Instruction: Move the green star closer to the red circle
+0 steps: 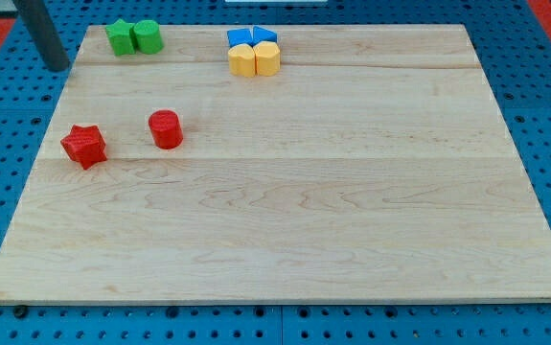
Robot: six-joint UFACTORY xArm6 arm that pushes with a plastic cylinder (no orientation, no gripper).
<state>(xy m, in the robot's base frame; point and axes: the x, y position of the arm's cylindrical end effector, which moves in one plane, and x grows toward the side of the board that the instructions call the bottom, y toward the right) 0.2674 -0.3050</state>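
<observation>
The green star [120, 36] lies at the view's top left of the wooden board [285, 230], touching a green round block [148, 36] on its right. The red circle [166, 129] stands lower down on the left half of the board. My dark rod comes in from the top left corner, and my tip [57, 67] rests just off the board's left edge, left of and slightly below the green star, not touching any block.
A red star [84, 146] lies left of the red circle. At the top centre sit a blue block [241, 37], a second blue block [264, 34], a yellow block [242, 59] and a second yellow block [267, 58] in a tight cluster. A blue pegboard [543, 115] surrounds the board.
</observation>
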